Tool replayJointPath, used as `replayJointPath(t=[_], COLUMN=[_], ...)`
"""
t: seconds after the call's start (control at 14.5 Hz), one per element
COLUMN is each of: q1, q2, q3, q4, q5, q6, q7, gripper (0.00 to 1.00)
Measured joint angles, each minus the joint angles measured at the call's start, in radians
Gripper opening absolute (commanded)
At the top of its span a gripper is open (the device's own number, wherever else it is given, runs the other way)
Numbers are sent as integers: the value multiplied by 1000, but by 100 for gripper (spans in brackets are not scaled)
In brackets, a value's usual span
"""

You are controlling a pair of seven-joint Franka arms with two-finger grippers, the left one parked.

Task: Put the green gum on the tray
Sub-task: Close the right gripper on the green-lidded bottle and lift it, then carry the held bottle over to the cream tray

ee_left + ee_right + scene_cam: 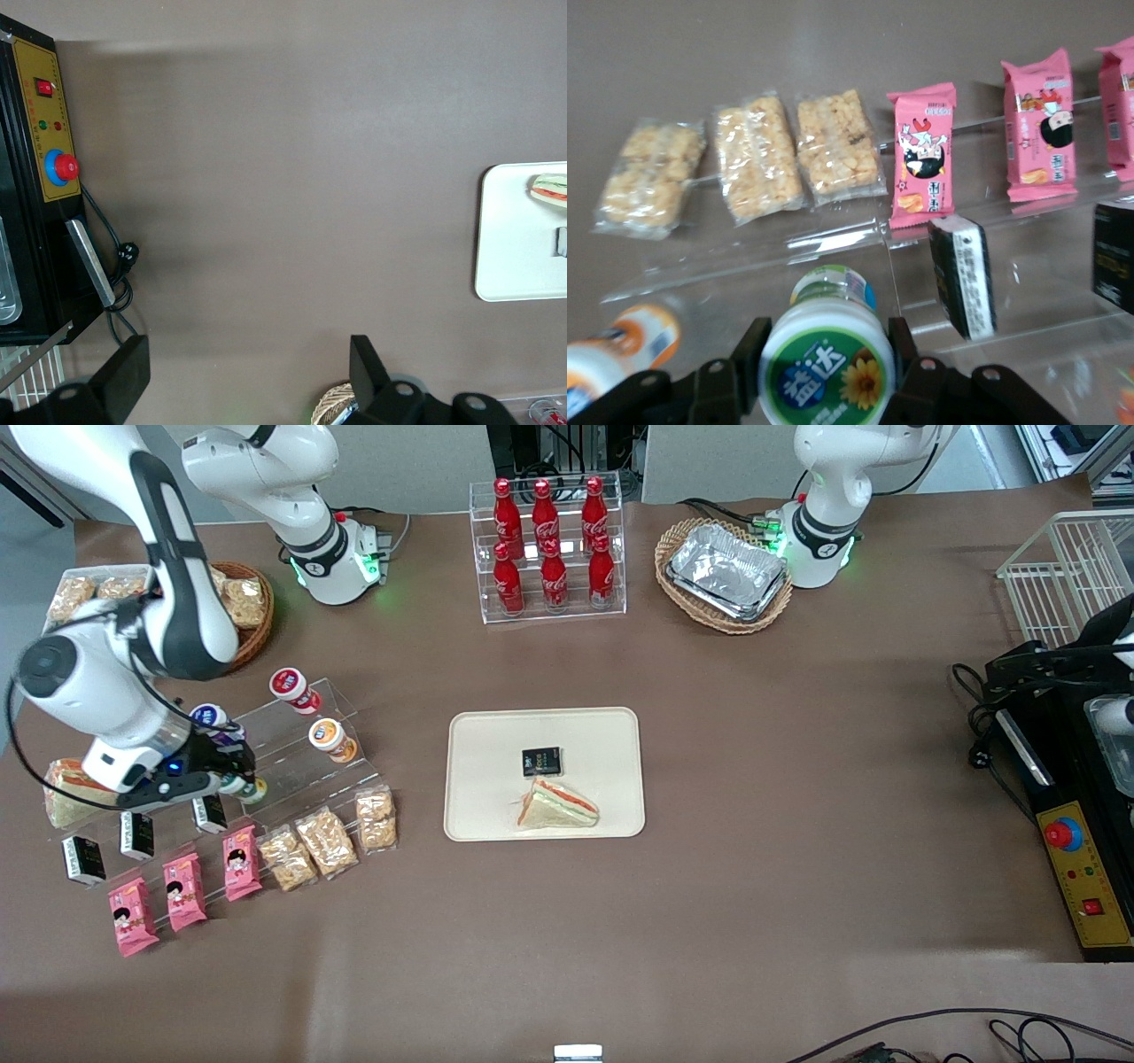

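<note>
The green gum (826,367) is a white canister with a green-and-white lid, and it sits between the fingers of my right gripper (826,350). Both fingers (750,352) press against the lid's sides, so the gripper is shut on it. In the front view the gripper (232,779) is over the clear stepped display stand at the working arm's end of the table. The gum (252,790) pokes out from the fingers there. The cream-beige tray (543,717) lies mid-table, well apart from the gripper. It holds a sandwich (558,806) and a black packet (541,761). Its edge also shows in the left wrist view (505,266).
The clear stand (292,779) carries a red-lidded canister (290,685), an orange-lidded one (328,737), a blue-lidded one (208,716), black packets (963,274), pink snack bags (923,155) and rice-cracker packs (839,146). A cola bottle rack (549,549) and a foil-tray basket (725,574) stand farther from the front camera.
</note>
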Motion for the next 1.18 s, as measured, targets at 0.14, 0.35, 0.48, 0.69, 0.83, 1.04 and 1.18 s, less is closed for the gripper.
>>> replayJointPath(t=[0.14,0.35,0.48,0.69,0.83,1.04,1.18], q1=[0,0,7,73,153,274,336], q2=[-38,-67,-68,-68,-66,-57,-45], q3=[0,3,6,10,13,17,18], q4=[104,272,366,447,455,456,456], q5=[0,1,7,23,25,53,63], q6=[-187,-426,-530,-627,-643,-644,-631], q7=[-1,-1,5,109,239,432,528], gripper=[29,29,29,29,29,29,29])
